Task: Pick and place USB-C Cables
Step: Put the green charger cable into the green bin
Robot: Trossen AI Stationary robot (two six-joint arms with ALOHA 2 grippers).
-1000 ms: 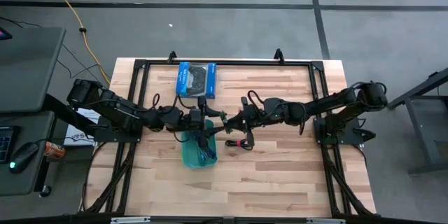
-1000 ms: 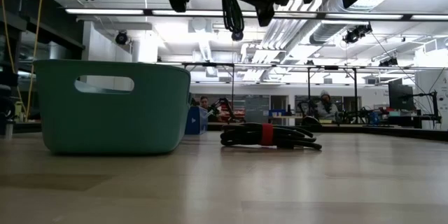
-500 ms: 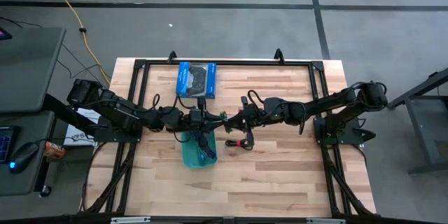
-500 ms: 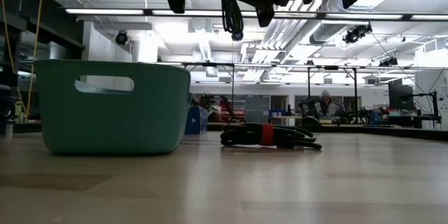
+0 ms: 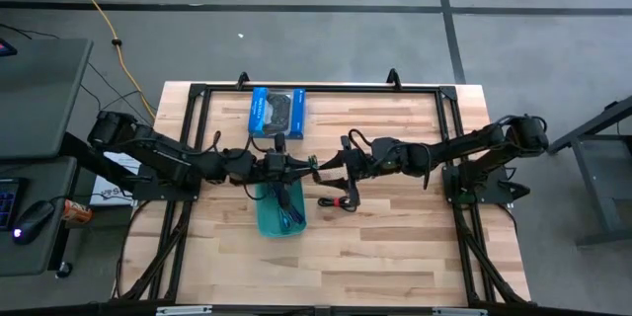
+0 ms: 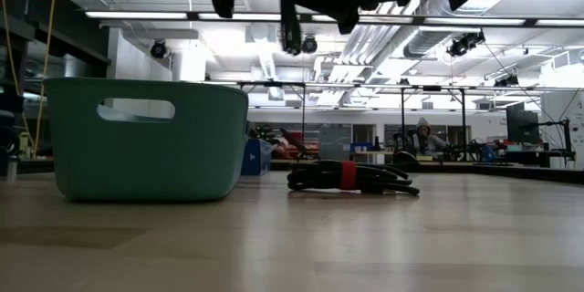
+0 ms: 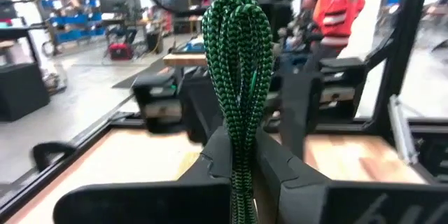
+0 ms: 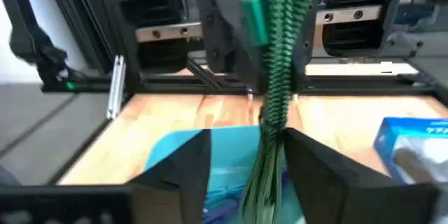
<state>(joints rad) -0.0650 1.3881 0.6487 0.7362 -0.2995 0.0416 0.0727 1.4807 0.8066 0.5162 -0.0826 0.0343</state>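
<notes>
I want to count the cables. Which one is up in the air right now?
The green cable. The left gripper is shut on it above the teal bin. The black cable with the red tie lies on the table, not held.

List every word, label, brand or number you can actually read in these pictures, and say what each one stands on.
No text can be read in any view.
Blue box: carries a picture of a black controller; any print is too small to read.
Blue box in the right wrist view: blurred, no letters legible.
Teal bin: plain, no label visible.
Green cable: no tag or print shows.
</notes>
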